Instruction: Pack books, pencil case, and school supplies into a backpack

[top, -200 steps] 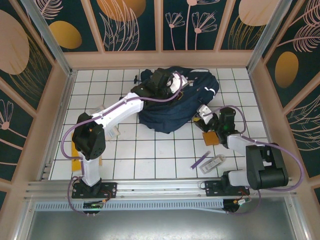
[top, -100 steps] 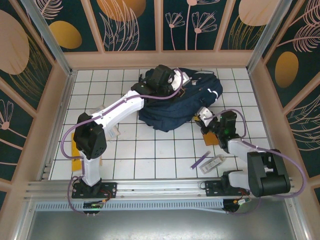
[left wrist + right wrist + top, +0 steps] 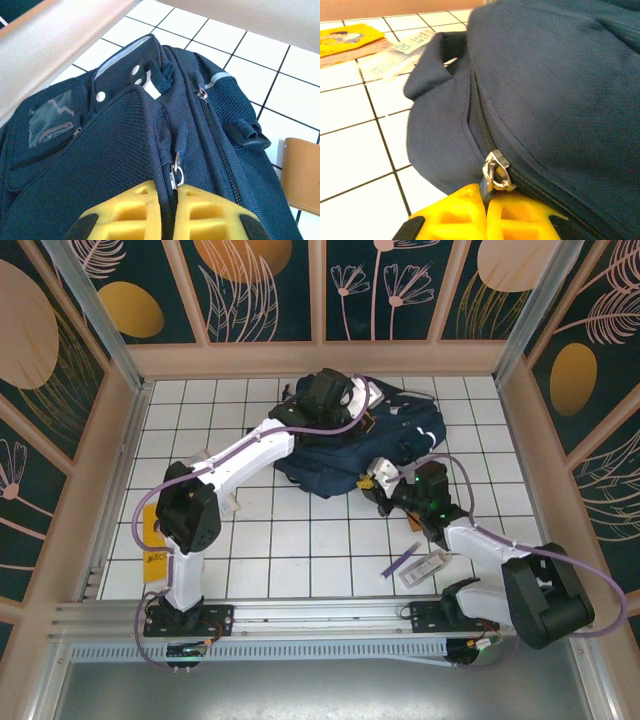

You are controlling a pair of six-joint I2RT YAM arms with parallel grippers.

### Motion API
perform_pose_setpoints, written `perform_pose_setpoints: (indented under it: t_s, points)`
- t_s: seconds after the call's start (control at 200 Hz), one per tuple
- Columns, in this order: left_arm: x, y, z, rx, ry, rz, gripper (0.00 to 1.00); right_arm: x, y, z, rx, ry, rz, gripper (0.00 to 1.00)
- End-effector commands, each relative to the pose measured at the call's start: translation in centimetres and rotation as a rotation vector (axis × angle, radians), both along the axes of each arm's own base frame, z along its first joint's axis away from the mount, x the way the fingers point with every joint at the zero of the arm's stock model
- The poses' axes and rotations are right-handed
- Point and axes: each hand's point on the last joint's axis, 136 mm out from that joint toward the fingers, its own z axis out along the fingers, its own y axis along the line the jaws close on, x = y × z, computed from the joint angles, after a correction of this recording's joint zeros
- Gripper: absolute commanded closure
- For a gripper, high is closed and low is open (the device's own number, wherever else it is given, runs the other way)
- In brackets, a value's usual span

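Early days: left gripper (image 3: 167, 212) clamps a fabric edge and right gripper (image 3: 485, 212) a zipper pull (image 3: 176, 175) on the backpack (image 3: 340, 455), with pen (image 3: 402, 560), yellow book (image 3: 350, 37) and orange book (image 3: 302, 175) not packed yet.

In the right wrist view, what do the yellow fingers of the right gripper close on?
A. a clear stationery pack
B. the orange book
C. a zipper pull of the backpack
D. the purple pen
C: the right gripper is shut, with the metal zipper pull of the navy backpack right at its fingertips and the tab running down between them.
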Motion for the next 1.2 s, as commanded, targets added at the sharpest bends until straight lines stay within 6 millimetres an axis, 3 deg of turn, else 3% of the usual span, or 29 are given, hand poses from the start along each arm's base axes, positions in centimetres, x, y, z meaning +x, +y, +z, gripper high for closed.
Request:
perform_pose_setpoints:
  t_s: [0.0, 0.09, 0.14, 0.185, 0.245, 0.325, 0.41, 0.5, 0.566, 0.621, 0.636, 0.646, 0.666, 0.711, 0.771, 0.861, 0.966, 1.091, 1.196]
  points:
    - [2.6, -1.7, 5.4, -0.179, -0.138, 0.033, 1.0, -2.0, 3.5, 1.4, 0.034, 0.003, 0.165, 1.0]
    - [2.7, -2.0, 4.8, -0.178, -0.127, 0.031, 1.0, -3.6, 4.4, 1.3, 0.038, -0.015, 0.256, 0.95]
    - [2.7, -2.0, 4.6, -0.175, -0.125, 0.027, 1.0, -4.0, 4.4, 1.8, 0.05, -0.055, 0.27, 0.89]
    - [2.6, -2.0, 4.5, -0.171, -0.126, 0.023, 1.0, -4.0, 4.0, 2.2, 0.049, -0.1, 0.254, 0.76]
    - [2.4, -1.9, 4.7, -0.167, -0.133, 0.01, 1.0, -4.2, 3.5, 2.6, 0.024, -0.158, 0.244, 0.7]
    - [2.2, -1.9, 4.9, -0.159, -0.141, -0.001, 1.0, -4.4, 2.4, 3.0, -0.03, -0.246, 0.222, 0.63]
    - [2.1, -2.0, 5.1, -0.156, -0.146, -0.016, 1.0, -4.3, 0.9, 3.4, -0.083, -0.338, 0.182, 0.62]
    - [2.1, -2.2, 5.4, -0.153, -0.149, -0.024, 1.0, -3.1, -1.4, 4.9, -0.088, -0.43, 0.059, 0.57]
    - [2.1, -2.3, 5.7, -0.158, -0.154, -0.028, 1.0, -1.9, -3.7, 7.0, -0.023, -0.507, -0.108, 0.44]
    - [2.1, -2.4, 6.0, -0.161, -0.16, -0.034, 1.0, -1.2, -6.5, 9.6, 0.102, -0.57, -0.28, 0.26]
    - [2.1, -2.4, 6.0, -0.16, -0.16, -0.036, 1.0, -1.0, -7.3, 10.3, 0.137, -0.58, -0.33, 0.18]
    - [2.2, -2.4, 6.1, -0.16, -0.16, -0.036, 1.0, -0.8, -7.8, 10.6, 0.161, -0.573, -0.36, 0.05]
    - [2.1, -2.5, 6.2, -0.159, -0.162, -0.041, 1.0, -0.6, -9.2, 11.9, 0.242, -0.578, -0.442, 0.01]
    - [2.1, -2.6, 6.3, -0.155, -0.162, -0.049, 1.0, 0.7, -11.9, 13.1, 0.374, -0.499, -0.607, 0.01]
    - [2.2, -2.7, 6.4, -0.148, -0.159, -0.054, 1.0, 3.2, -15.1, 12.6, 0.446, -0.307, -0.837, 0.01]
    - [2.4, -2.7, 6.8, -0.148, -0.166, -0.048, 1.0, 5.9, -17.0, 11.4, 0.515, -0.029, -0.964, 0.01]
    - [2.7, -2.8, 7.3, -0.156, -0.175, -0.041, 1.0, 7.3, -16.4, 9.9, 0.69, 0.353, -0.977, 0.09]
    - [3.0, -3.0, 7.5, -0.161, -0.175, -0.038, 1.0, 6.6, -15.1, 6.8, 0.928, 0.838, -1.089, 0.13]
    - [3.0, -3.1, 7.5, -0.167, -0.171, -0.042, 1.0, 6.1, -11.7, 7.1, 1.02, 1.059, -0.931, 0.14]
